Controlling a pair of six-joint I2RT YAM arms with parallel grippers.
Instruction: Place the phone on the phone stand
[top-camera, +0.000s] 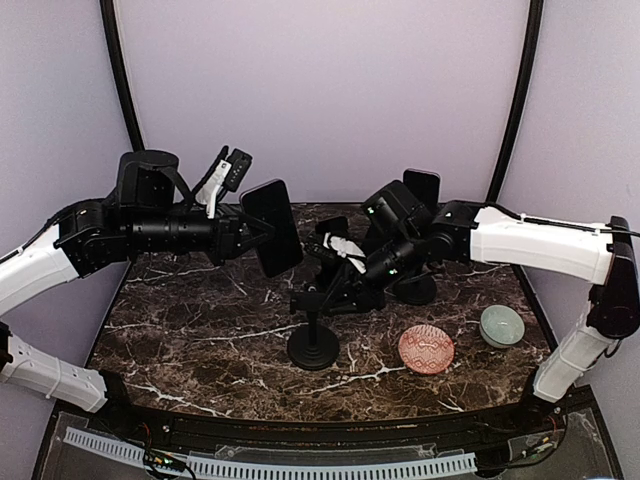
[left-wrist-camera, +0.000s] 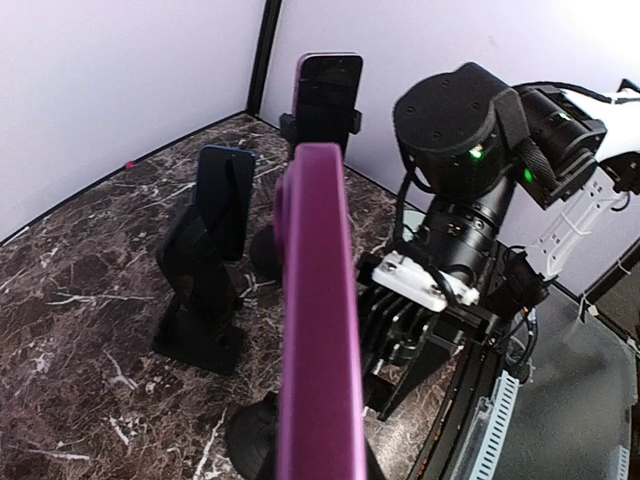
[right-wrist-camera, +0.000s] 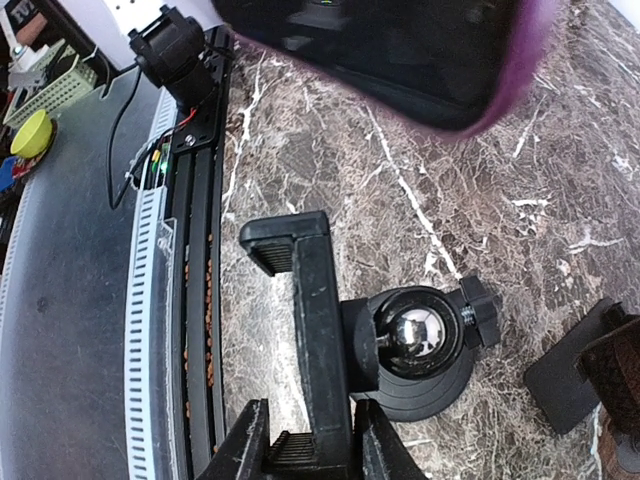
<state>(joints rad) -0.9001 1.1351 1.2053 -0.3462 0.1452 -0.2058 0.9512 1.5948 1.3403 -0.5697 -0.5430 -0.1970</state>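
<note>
The phone is held aloft, clamped in the closed left hand, near but apart from the stand. The stand's clamp is gripped by the right hand. Pickup is judged done; seating is not yet done.

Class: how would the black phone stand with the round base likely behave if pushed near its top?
The phone stand looks top-heavy, tall and thin over a small round base, so it may tip. Its ball joint suggests the clamp could swivel rather than stay stiff.
</note>
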